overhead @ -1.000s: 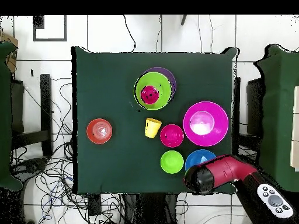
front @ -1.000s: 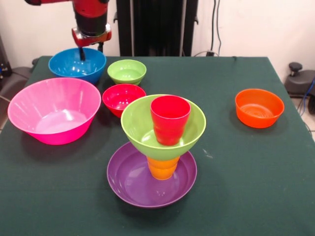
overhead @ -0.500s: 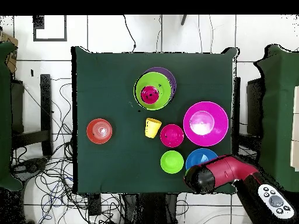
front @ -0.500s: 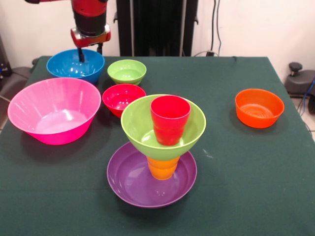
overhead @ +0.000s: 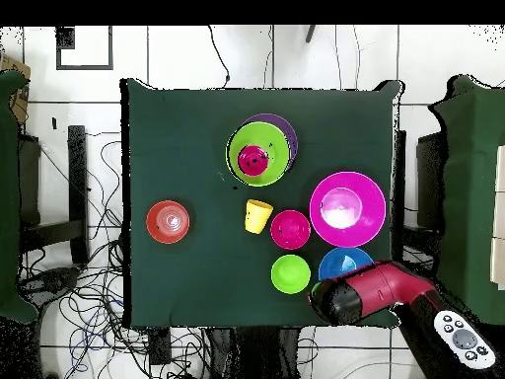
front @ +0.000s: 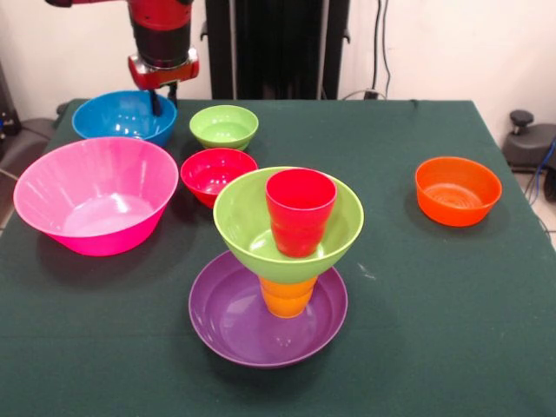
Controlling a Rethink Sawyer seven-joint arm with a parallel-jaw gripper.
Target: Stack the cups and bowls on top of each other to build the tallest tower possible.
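Note:
The tower stands at the front middle: a purple bowl (front: pixel 228 320) holds an orange cup (front: pixel 287 296), a lime green bowl (front: pixel 248 221) and a red cup (front: pixel 300 211). From overhead I see the lime bowl (overhead: pixel 268 148) and the red cup (overhead: pixel 252 159). My gripper (front: pixel 165 95) hangs at the right rim of the blue bowl (front: pixel 117 117), with one finger inside and one outside, shut on the rim. The yellow cup (overhead: pixel 257 215) shows only in the overhead view.
A big pink bowl (front: pixel 95 195) sits at the left, with a small red bowl (front: pixel 217 172) and a small green bowl (front: pixel 223 126) beside it. A small orange bowl (front: pixel 457 189) stands alone at the right. In the overhead view the arm (overhead: pixel 370 294) covers part of the blue bowl (overhead: pixel 341 263).
The fingers have drawn together on the blue bowl's rim. The blue bowl has shifted a little to the left in the front view. Everything else is still.

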